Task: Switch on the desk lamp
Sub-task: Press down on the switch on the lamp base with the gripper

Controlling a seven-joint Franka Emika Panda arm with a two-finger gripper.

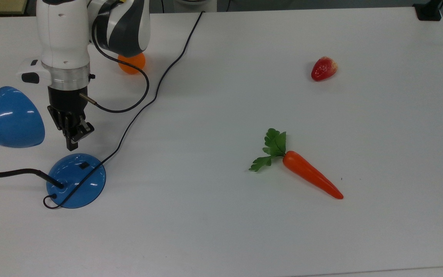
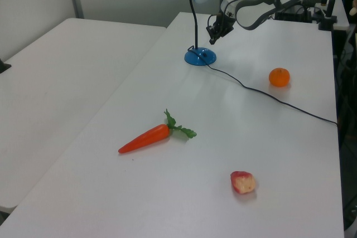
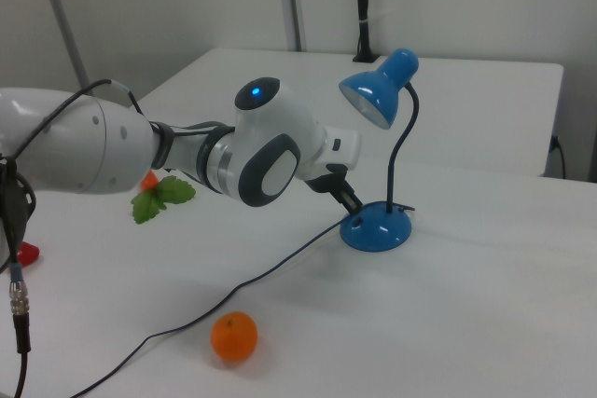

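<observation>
Desk lamp [image 1: 10,115]: glossy blue, standing on the white worktop [image 1: 244,231] at the top view's left edge, unlit by the look of the shade. Landmark for all places below: the lamp's round domed base [image 1: 76,181]. Robot arm, white and grey, reaches over the worktop beyond the base, on the top view's upper side; its jaws [image 1: 70,143] hang just above and just short of the base rim, on the far side from the gooseneck foot. Jaws read as pressed together into one narrow tip, pinching nothing. Shade [image 1: 12,117]: bell-shaped, up on the gooseneck [image 3: 403,151] beside the arm, over the base in the right view. Carrot [image 1: 310,177]: well apart from the base, toward the top view's right. Orange [image 1: 129,63]: beyond the base, partly behind the arm. Strawberry [image 1: 323,68]: farthest from the base. Cord [image 1: 137,115]: thin, black, crossing the dome and running off toward the top view's upper edge. Switch [image 1: 84,166]: small black rocker on the dome, on the side nearest the jaws; it lies a short way forward of and below the tip, so the press likely calls for a small advance over the rim and then a descent.
</observation>
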